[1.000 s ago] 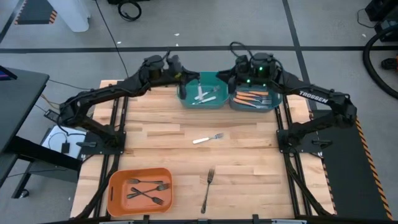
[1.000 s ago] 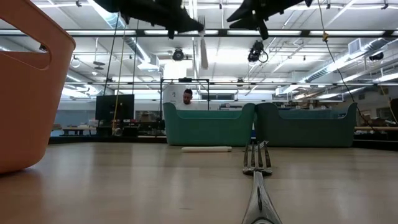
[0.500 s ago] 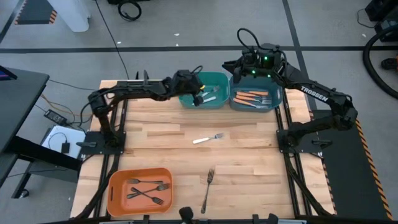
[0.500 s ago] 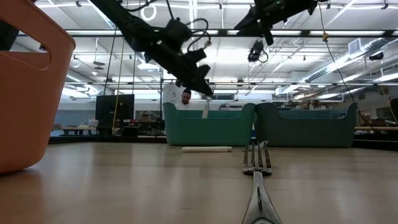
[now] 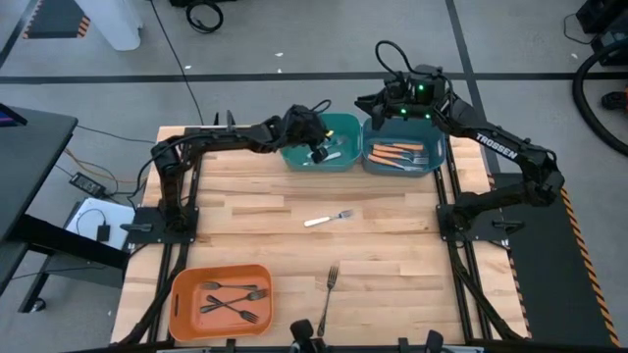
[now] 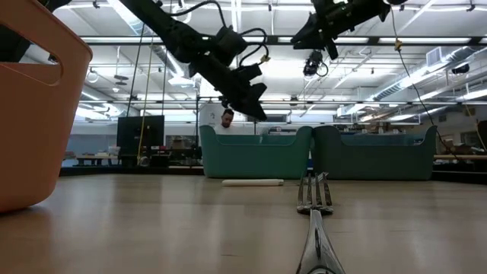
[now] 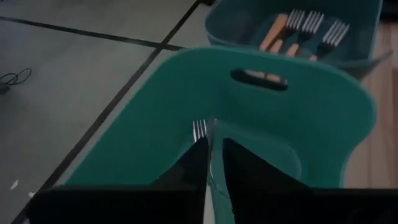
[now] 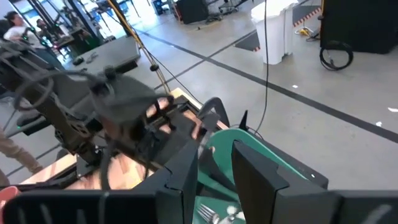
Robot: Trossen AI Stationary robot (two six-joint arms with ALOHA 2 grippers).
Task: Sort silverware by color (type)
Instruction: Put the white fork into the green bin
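On the bench (image 5: pixel 392 245), whose near edge is cut off, the left gripper (image 5: pixel 319 152) hangs over the green bin (image 5: pixel 294 157), jaws narrow around a white-handled fork (image 7: pixel 200 129) with its handle hidden, while the right gripper (image 5: pixel 365 106), jaws slightly apart and empty, hovers behind the bins.

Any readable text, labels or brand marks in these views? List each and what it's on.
"TROSSEN": white lettering on the dark forearm of the right arm, high view.
No other text reads: the teal plastic bin, the grey-blue plastic bin, the orange plastic bin and the forks show no markings. Signs in the room behind, low view, are too blurred to read.
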